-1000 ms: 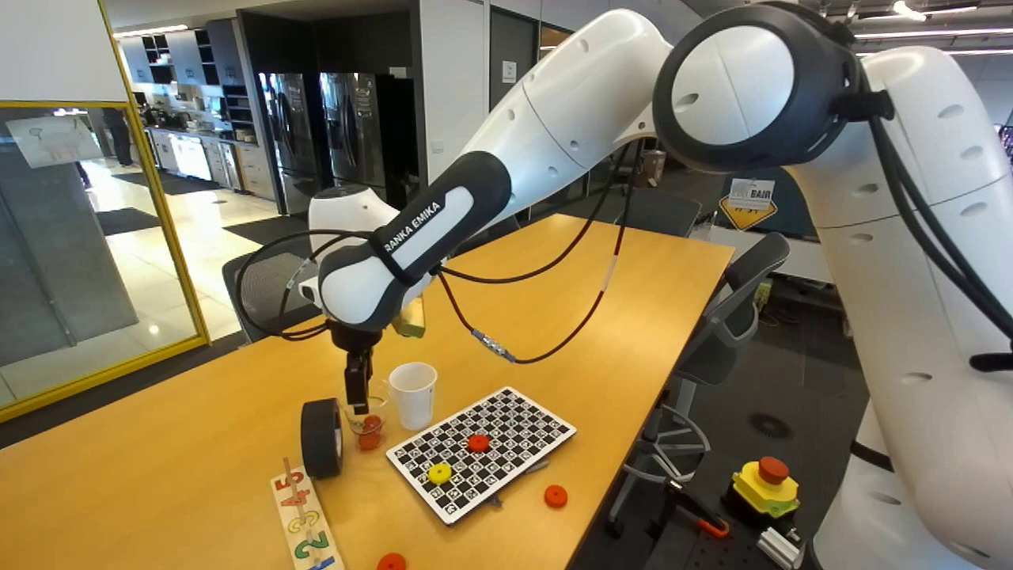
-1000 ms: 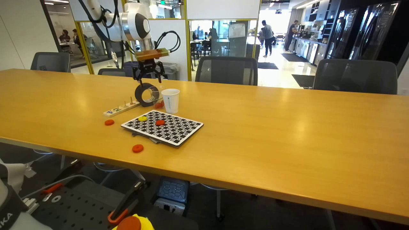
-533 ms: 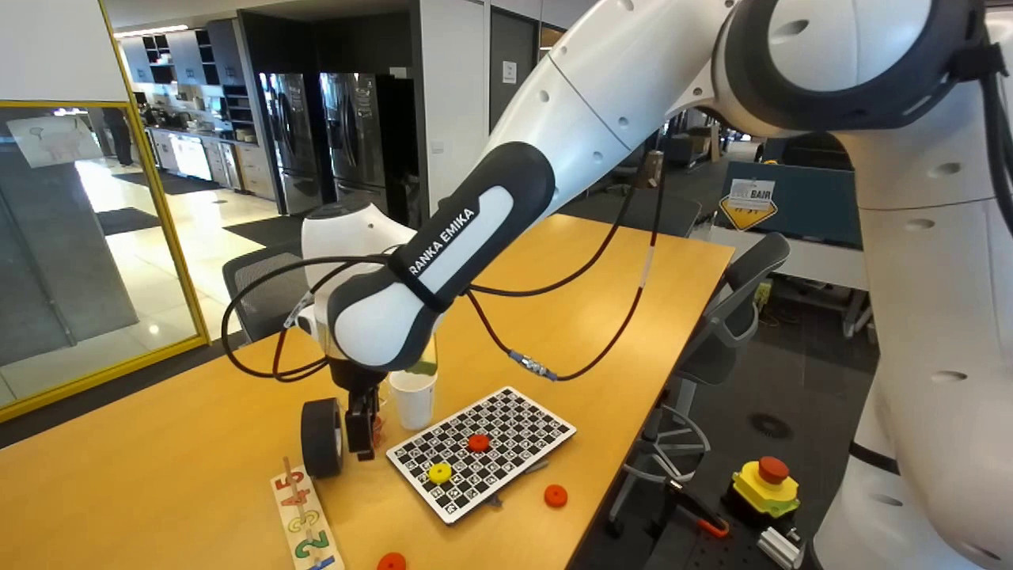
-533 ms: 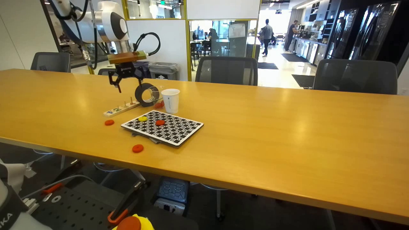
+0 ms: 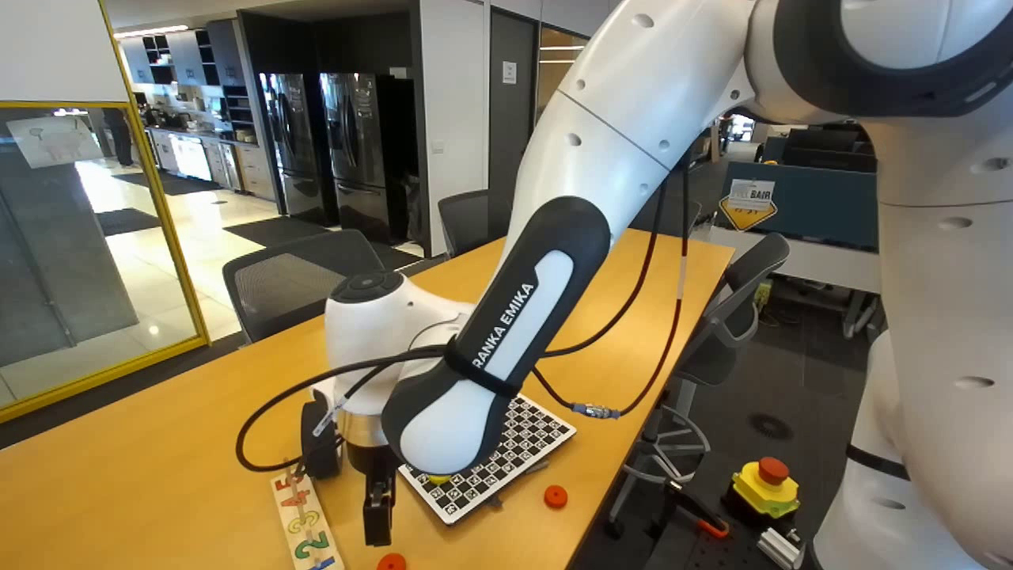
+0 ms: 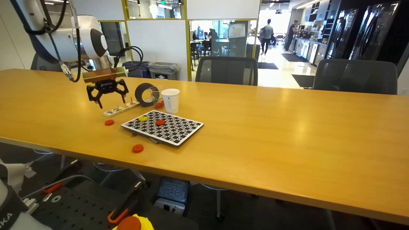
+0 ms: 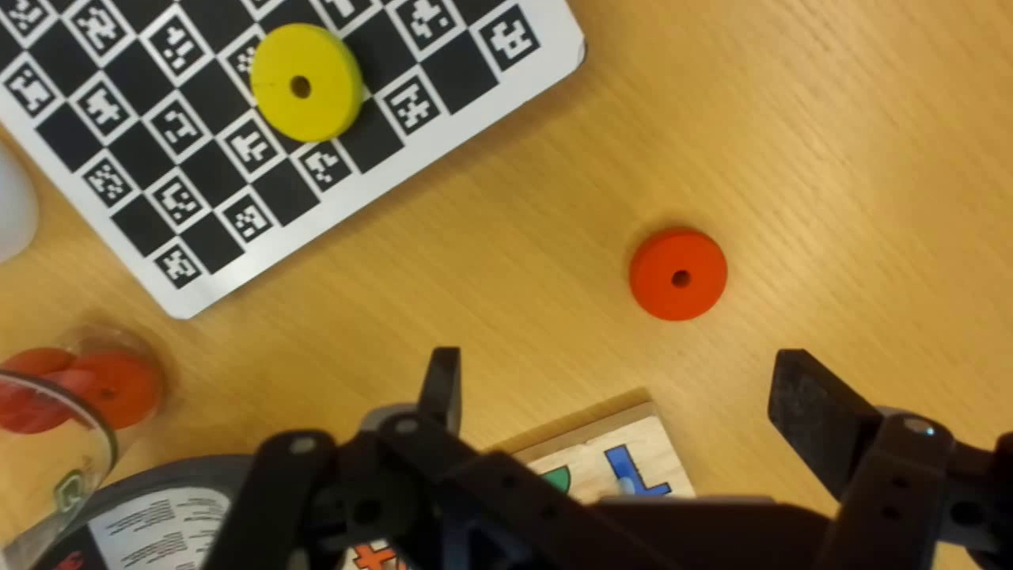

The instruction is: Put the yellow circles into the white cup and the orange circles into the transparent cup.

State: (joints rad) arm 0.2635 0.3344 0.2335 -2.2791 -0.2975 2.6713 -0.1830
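Note:
My gripper (image 7: 613, 372) is open and empty above the table. It also shows in both exterior views (image 5: 378, 522) (image 6: 112, 104). An orange circle (image 7: 678, 274) lies flat on the table ahead of the fingertips. Another orange circle (image 6: 137, 148) lies near the table edge and one more (image 6: 160, 122) lies on the checkered board. A yellow circle (image 7: 306, 82) lies on the board, also in an exterior view (image 6: 142, 118). The transparent cup (image 7: 47, 467) has orange circles at its bottom (image 7: 119, 388). The white cup (image 6: 171, 101) stands upright beside it; the arm hides it in an exterior view.
The checkered board (image 6: 179, 131) lies in front of the cups. A black tape-like ring (image 6: 139, 93) stands on edge beside the transparent cup. A wooden number board with pegs (image 5: 305, 522) lies partly under my gripper in the wrist view.
My gripper has moved from above the transparent cup, past the black ring, to near the orange circle by the number board, and is lower. It stays open. The circles and cups have not moved.

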